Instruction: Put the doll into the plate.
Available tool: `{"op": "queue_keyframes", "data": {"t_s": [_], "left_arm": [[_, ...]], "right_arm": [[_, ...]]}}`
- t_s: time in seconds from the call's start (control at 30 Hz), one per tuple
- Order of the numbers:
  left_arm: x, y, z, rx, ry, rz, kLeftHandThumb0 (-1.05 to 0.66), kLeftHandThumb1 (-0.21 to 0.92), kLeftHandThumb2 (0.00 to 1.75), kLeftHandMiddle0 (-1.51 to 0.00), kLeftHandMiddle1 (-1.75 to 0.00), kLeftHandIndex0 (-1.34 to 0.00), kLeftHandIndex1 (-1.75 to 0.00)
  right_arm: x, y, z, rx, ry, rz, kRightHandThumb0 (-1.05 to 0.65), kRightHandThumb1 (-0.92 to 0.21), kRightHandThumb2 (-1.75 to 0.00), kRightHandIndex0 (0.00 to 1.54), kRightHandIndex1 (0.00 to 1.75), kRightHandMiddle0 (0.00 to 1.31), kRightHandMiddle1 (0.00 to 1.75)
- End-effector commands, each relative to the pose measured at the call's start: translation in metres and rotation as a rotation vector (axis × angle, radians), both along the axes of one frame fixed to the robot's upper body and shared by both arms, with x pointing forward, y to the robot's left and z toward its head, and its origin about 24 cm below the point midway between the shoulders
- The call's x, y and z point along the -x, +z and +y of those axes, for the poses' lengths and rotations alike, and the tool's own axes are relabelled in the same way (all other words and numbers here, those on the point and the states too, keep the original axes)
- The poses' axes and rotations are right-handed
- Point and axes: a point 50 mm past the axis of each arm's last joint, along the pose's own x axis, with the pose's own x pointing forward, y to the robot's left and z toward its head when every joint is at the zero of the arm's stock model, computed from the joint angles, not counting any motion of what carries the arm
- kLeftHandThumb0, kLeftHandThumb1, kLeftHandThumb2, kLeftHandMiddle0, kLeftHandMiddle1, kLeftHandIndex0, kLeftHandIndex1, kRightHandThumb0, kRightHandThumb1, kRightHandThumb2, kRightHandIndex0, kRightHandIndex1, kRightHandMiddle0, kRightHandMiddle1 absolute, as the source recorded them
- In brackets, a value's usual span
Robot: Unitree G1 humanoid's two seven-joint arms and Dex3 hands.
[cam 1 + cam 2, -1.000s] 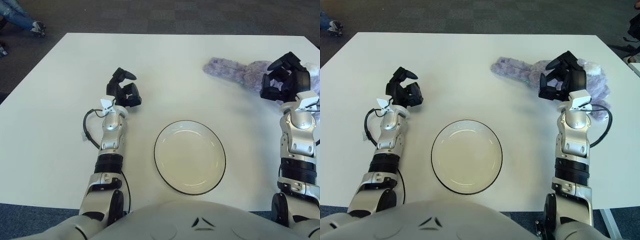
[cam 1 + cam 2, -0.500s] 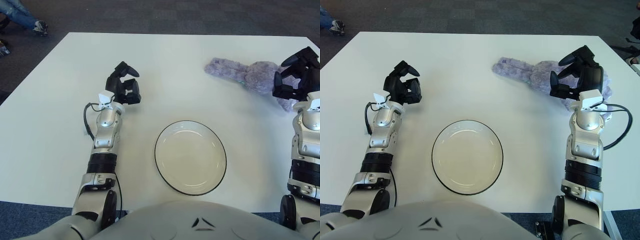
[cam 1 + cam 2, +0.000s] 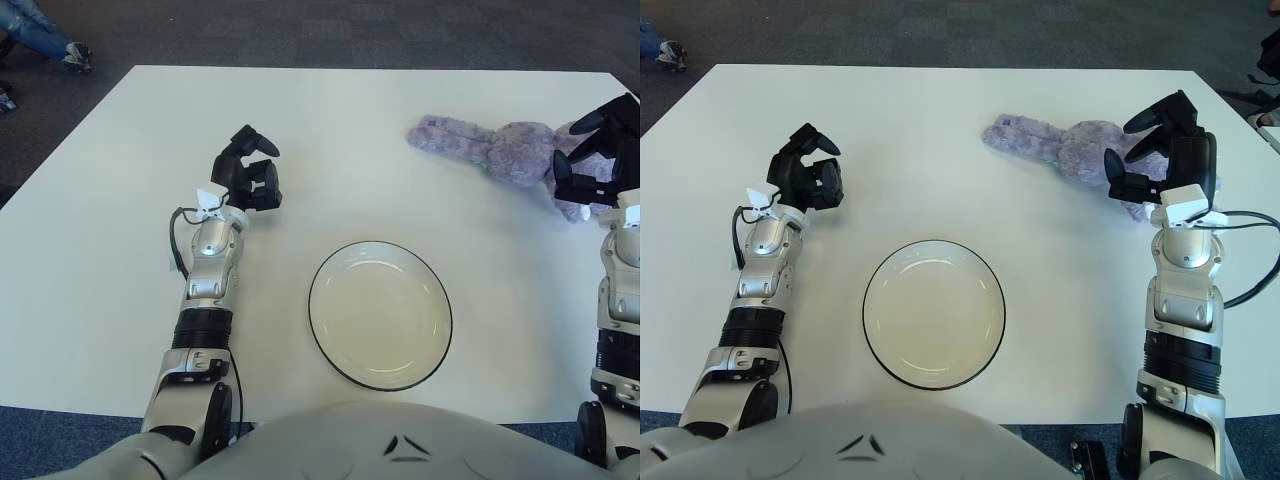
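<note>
Since a second ago my right hand point(image 3: 1160, 150) has swung out to my right, uncovering more of the purple plush bunny point(image 3: 1065, 148); my left hand point(image 3: 248, 172) has barely shifted. Now the right hand hovers at the bunny's body end with fingers only slightly open and nothing in them, and I cannot tell whether it touches the fur. The bunny lies flat on the white table point(image 3: 120, 230), ahead of this hand and to its left, well apart from the plate point(image 3: 380, 315), which sits nearer to me and further left. I judge the toy light, soft and squashy — not fragile, its fur unlikely to slip — so I would close around the thick body and not the thin floppy end. Its long axis runs across the table, the slim end pointing left and slightly away from me. My left hand, loosely curled and empty, is left of the plate
</note>
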Motion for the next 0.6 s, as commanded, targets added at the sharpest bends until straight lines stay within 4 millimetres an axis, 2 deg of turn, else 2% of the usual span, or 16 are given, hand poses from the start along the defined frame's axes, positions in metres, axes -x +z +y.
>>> {"op": "queue_keyframes", "data": {"t_s": [0.0, 0.1, 0.13, 0.2, 0.23, 0.27, 0.5, 0.57], "left_arm": [[0.003, -0.002, 0.0, 0.01, -0.003, 0.012, -0.47, 0.34, 1.29, -1.24, -1.75, -0.59, -1.75], [0.004, -0.002, 0.0, 0.013, -0.003, 0.018, -0.47, 0.35, 1.28, -1.23, -1.75, -0.59, -1.75], [0.004, -0.002, 0.0, 0.016, -0.003, 0.025, -0.47, 0.35, 1.28, -1.23, -1.75, -0.59, -1.75], [0.004, -0.003, 0.001, 0.021, -0.004, 0.033, -0.46, 0.37, 1.26, -1.22, -1.75, -0.57, -1.75], [0.005, -0.003, 0.001, 0.022, -0.002, 0.037, -0.46, 0.37, 1.25, -1.22, -1.75, -0.57, -1.75], [0.005, -0.003, 0.001, 0.023, -0.001, 0.039, -0.46, 0.38, 1.24, -1.22, -1.75, -0.56, -1.75], [0.006, -0.005, 0.001, 0.017, 0.01, 0.047, -0.46, 0.39, 1.23, -1.21, -1.75, -0.55, -1.75], [0.006, -0.006, 0.001, 0.019, 0.012, 0.048, -0.46, 0.39, 1.23, -1.21, -1.75, -0.55, -1.75]], "right_arm": [[0.004, 0.004, -0.004, 0.077, -0.049, 0.014, -0.01, -0.59, -0.97, 0.36, 1.68, 0.29, 1.74], [0.006, 0.004, -0.006, 0.114, -0.074, 0.029, -0.27, -0.63, -0.86, 0.12, 1.54, 0.39, 1.68], [0.008, 0.005, -0.008, 0.154, -0.093, 0.041, -0.33, -0.58, -0.88, 0.09, 1.49, 0.32, 1.65], [0.01, 0.005, -0.01, 0.202, -0.117, 0.055, -0.53, -0.44, -0.92, 0.04, 1.25, 0.13, 1.5], [0.013, 0.007, -0.01, 0.237, -0.124, 0.063, -0.56, -0.43, -0.93, 0.03, 1.22, 0.1, 1.47], [0.014, 0.008, -0.01, 0.259, -0.128, 0.067, -0.62, -0.41, -0.92, 0.02, 1.11, 0.07, 1.41], [0.022, 0.015, -0.005, 0.417, -0.14, 0.138, -0.75, -0.41, -0.88, 0.0, 0.68, 0.0, 1.17], [0.023, 0.016, -0.004, 0.441, -0.147, 0.154, -0.76, -0.42, -0.87, 0.0, 0.62, 0.0, 1.13]]}}
